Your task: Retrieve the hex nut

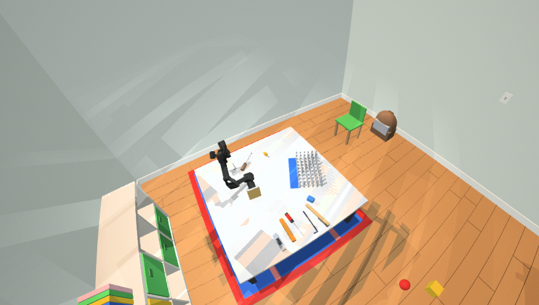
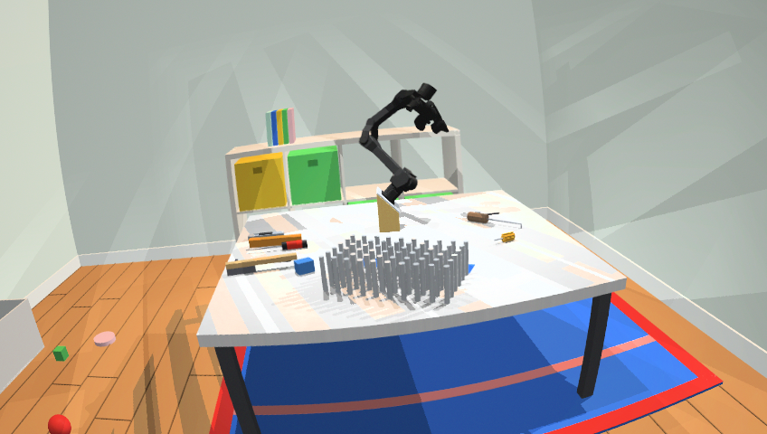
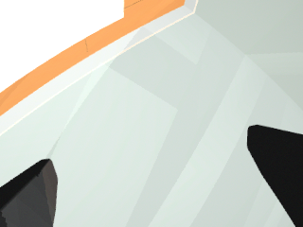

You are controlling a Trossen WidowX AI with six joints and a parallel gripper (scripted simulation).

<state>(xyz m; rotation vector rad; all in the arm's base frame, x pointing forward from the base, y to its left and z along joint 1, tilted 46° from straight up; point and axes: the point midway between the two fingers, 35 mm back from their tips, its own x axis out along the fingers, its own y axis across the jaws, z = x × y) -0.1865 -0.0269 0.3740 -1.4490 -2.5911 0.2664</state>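
Observation:
The standing metal spacers (image 1: 311,169) (image 2: 417,279) form a dense field, and those I can make out stand upright. The blue taped strip (image 1: 293,178) lies along one side of the field. The hex nut cannot be made out in any view. A hooked tool with a brown handle (image 1: 243,166) (image 2: 477,217) lies on the table, its thin shaft bent at the tip. A small yellow-handled tool (image 1: 266,154) (image 2: 507,237) lies between it and the field. My gripper (image 3: 153,154) is open and empty, raised high, well away from the spacers and touching nothing.
A blue block (image 1: 310,198) (image 2: 304,265) sits beside the field. Beyond it lie a wooden stick (image 1: 316,214), a black hex key (image 1: 309,222), a red screwdriver (image 1: 289,218) (image 2: 294,244), an orange bar (image 1: 287,230) and a grey-black tool (image 1: 278,240). A tan block (image 1: 253,192) (image 2: 388,216) stands at the arm's base.

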